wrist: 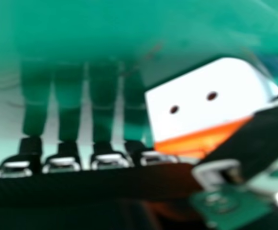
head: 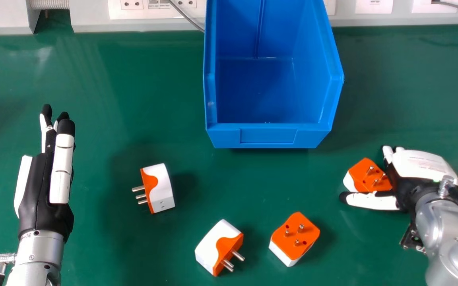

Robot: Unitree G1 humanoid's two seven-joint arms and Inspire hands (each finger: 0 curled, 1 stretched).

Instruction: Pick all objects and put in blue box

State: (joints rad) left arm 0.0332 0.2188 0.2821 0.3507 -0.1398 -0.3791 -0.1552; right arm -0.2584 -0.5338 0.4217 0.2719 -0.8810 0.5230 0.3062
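Note:
My right hand (head: 422, 165) is low over the table at the right, an orange-and-white plug adapter (head: 366, 174) between its thumb and its relaxed fingers, pins up. The right hand view shows the adapter's white side (wrist: 201, 105) near the thumb of my right hand (wrist: 268, 134); the fingertips are over the glossy surface. A second adapter (head: 163, 188) lies left of centre, a third (head: 213, 246) near the front and a fourth (head: 292, 238) to its right, pins up. My left hand (head: 40, 190) is at the left, fingers straight. The blue box (head: 268, 137) stands at the back centre.
The green table (head: 94, 119) reaches back to a pale panel with wall sockets (head: 157, 10). A grey cable (head: 187, 16) runs down behind the box's left side. The box's front wall stands between the adapters and its interior.

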